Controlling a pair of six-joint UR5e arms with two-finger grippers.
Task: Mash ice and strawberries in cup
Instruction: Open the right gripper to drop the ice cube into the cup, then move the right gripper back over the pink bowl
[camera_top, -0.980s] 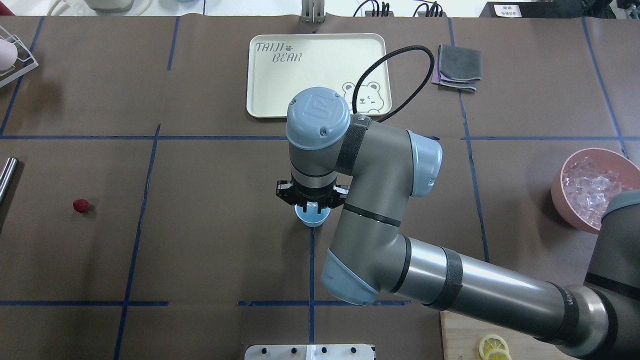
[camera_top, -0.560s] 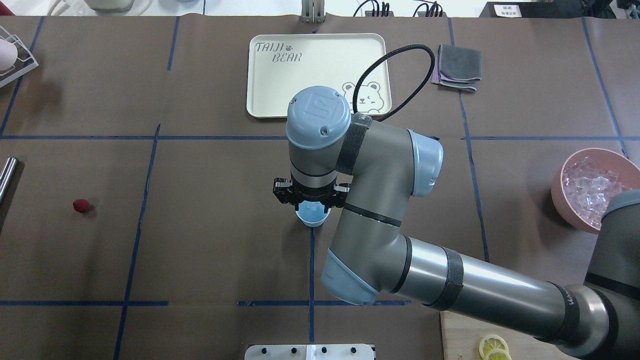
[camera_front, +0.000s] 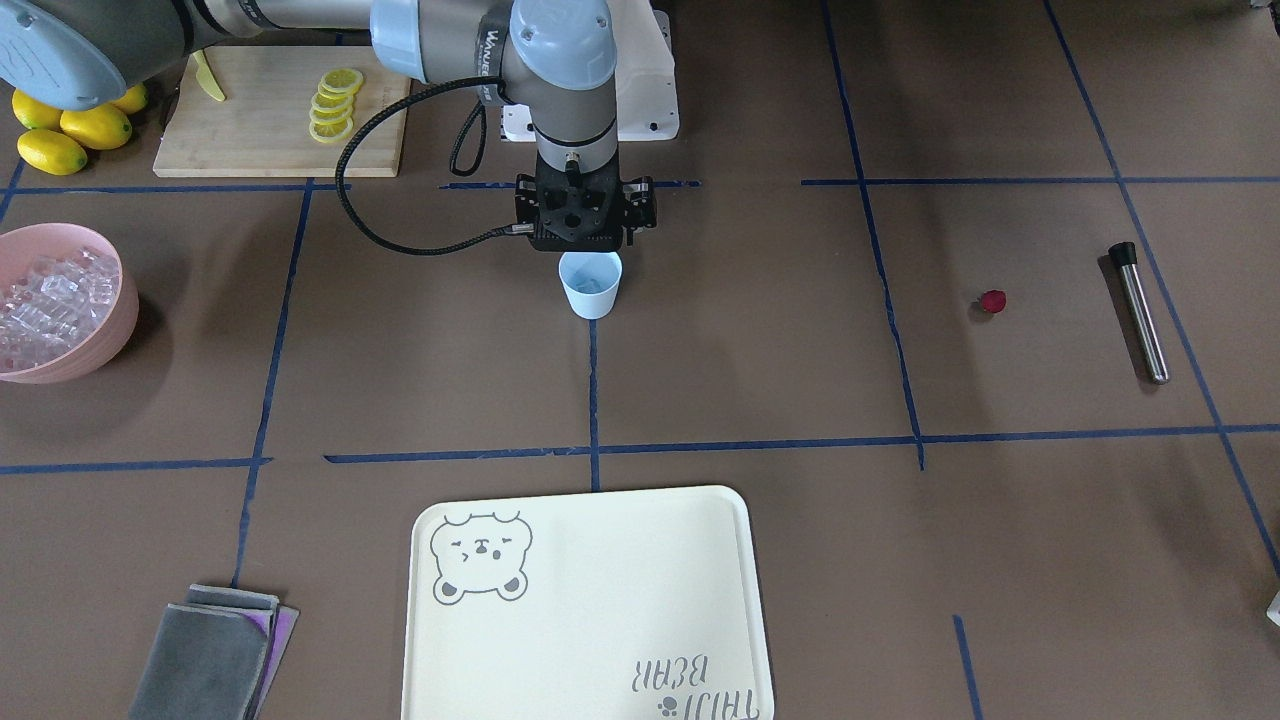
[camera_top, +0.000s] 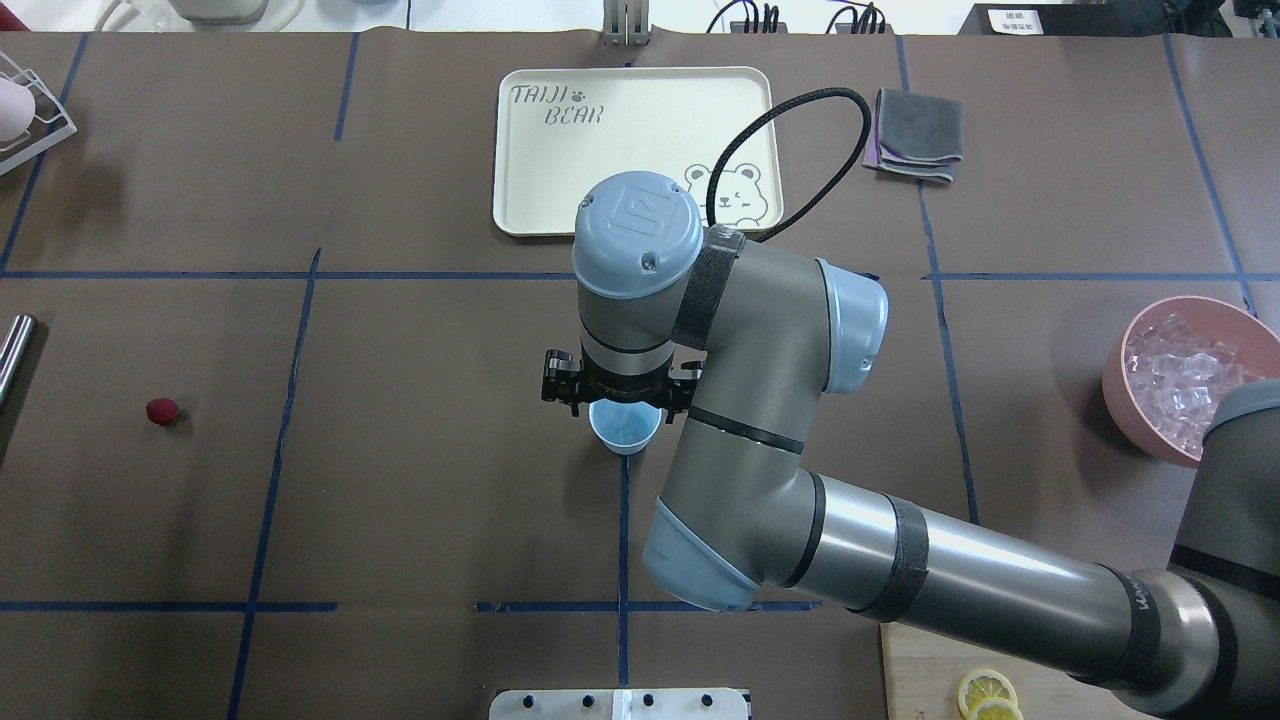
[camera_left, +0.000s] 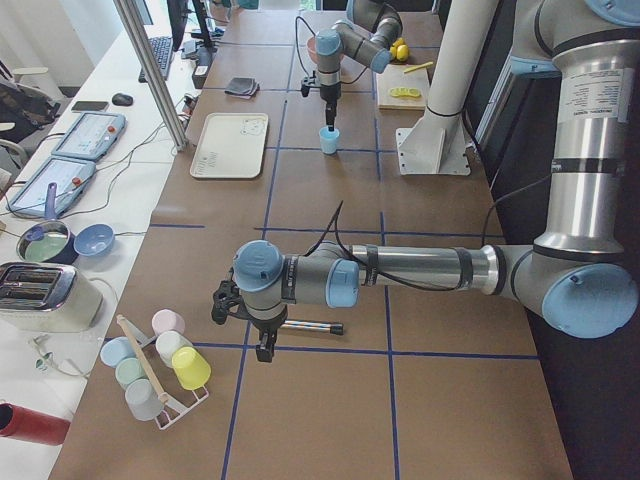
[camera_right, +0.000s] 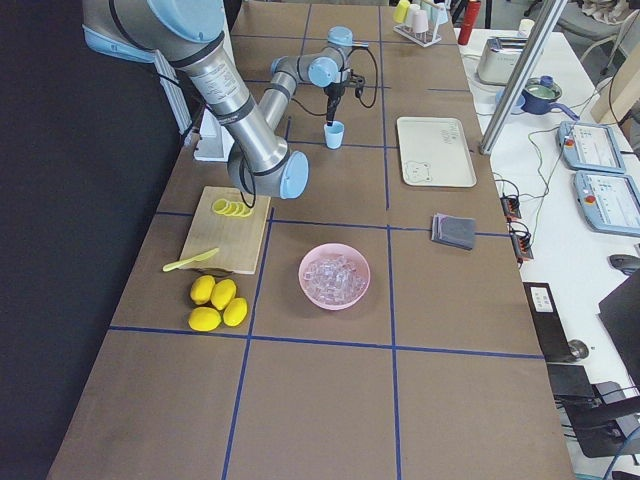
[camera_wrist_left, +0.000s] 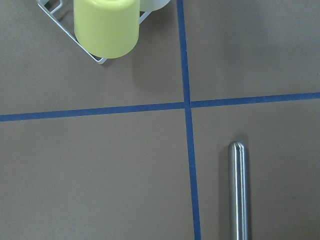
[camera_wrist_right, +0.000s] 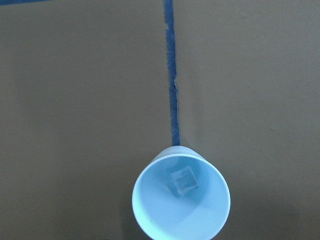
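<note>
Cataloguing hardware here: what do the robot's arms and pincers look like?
The right arm and left arm are silver-grey tubes with pale blue joint caps. A black braided cable loops from the right wrist. The right pincer and left pincer are black.

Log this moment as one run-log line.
right gripper: over cup, jaws unclear | cup: upright, one ice cube inside | strawberry: on table, outside cup | steel rod: lying on table

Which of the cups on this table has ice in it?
The pale blue cup standing alone mid-table: one clear ice cube lies at its bottom. The other cups, like the yellow cup, sit on the wire rack.
</note>
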